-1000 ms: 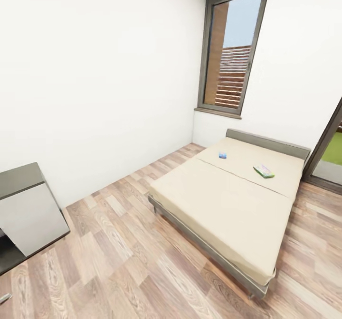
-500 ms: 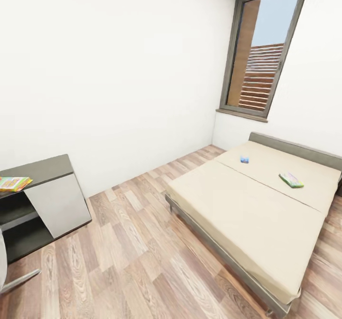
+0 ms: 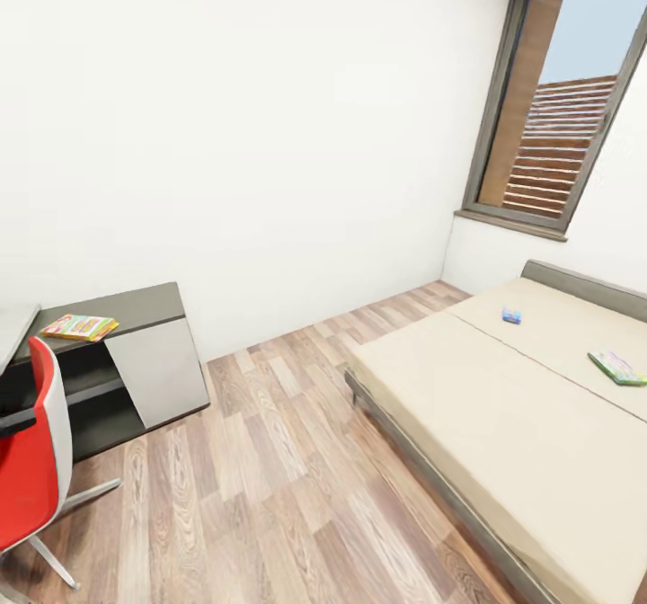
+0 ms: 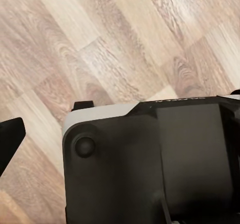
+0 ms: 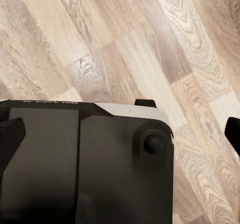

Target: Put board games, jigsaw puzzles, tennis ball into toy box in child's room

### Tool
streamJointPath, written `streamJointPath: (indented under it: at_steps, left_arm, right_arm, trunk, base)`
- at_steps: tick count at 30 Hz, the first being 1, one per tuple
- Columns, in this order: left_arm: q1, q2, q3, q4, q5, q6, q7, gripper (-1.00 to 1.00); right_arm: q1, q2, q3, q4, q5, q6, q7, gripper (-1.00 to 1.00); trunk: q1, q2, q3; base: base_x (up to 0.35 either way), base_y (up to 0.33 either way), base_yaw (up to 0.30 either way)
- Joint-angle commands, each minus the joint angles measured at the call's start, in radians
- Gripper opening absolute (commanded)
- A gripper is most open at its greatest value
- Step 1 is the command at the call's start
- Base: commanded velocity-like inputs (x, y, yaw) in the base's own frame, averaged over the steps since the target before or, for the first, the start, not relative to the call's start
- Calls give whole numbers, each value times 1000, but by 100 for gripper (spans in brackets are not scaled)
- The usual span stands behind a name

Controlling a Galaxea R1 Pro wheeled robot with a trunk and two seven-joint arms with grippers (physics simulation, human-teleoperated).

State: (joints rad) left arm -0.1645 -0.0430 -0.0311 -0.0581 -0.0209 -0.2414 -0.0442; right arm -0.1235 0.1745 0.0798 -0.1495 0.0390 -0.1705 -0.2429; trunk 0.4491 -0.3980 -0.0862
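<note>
1. Taking the bed as the landmark: a small blue board game lies on the mattress section nearer the headboard, and the white-green board game lies on that same section, well apart from the blue one; neither has been collected, so most of the task looks undone.
2. Across the wood floor from the bed's foot stands a dark low cabinet with a colourful flat item on its top; it is too small to name as puzzle or game, and mistaking it could send the robot after the wrong thing.
3. A red chair stands beside that cabinet, farther from the bed; the wheeled base could clip its metal legs if it turns that way.
4. The toy box cannot be placed from here; a toy picked off the bed must be carried some way, with a risk of slipping.
5. Both wrist views look down past the robot's dark body onto floor planks; black finger tips show at the picture edges, so whether either claw is wide or narrow cannot be told; nothing appears between them.
</note>
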Motion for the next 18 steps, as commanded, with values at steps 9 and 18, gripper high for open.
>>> streamJointPath:
  at_steps: [9,18]
  left_arm:
    - [-1,0,-4,1,-2,-4,0,100]
    - [-1,0,-5,1,-2,-6,0,100]
  right_arm:
    - [0,0,8,1,4,-1,-7,100]
    - [-1,-8,9,1,4,-2,-7,100]
  trunk:
    - [1,-2,-2]
    - [1,-2,-2]
  base:
    - [280,0,122]
    - [321,0,8]
